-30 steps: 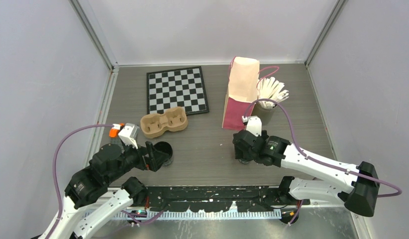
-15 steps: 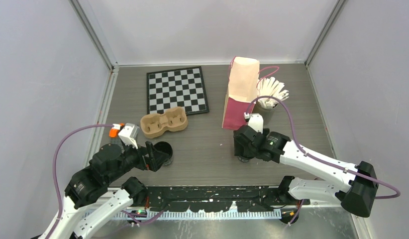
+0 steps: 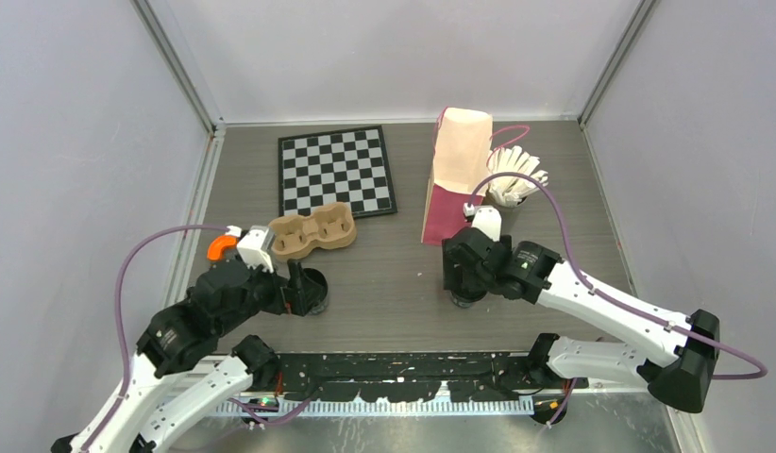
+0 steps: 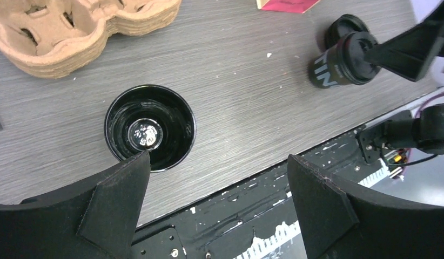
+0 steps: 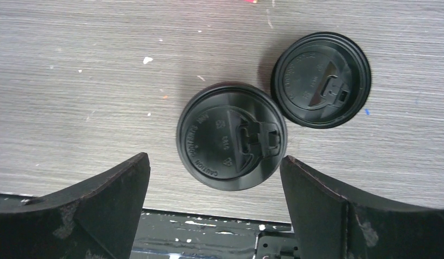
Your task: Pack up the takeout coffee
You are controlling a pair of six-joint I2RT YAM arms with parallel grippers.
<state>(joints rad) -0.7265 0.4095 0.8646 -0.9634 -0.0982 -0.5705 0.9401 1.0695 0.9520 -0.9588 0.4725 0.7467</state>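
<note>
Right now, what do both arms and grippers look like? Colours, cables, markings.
The left arm and right arm match: white links, black joint housings, a mauve cable looping off each wrist, and a white camera block there. The left wrist also carries an orange piece. The left gripper and right gripper have broad matte-black wedge fingers, the right's scuffed grey. No readable markings.

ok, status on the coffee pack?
Both open, empty: left gripper at unlidded cup, right gripper over lidded cup. Loose spare lid beside it. Neither cup packed yet. No obstruction seen.
</note>
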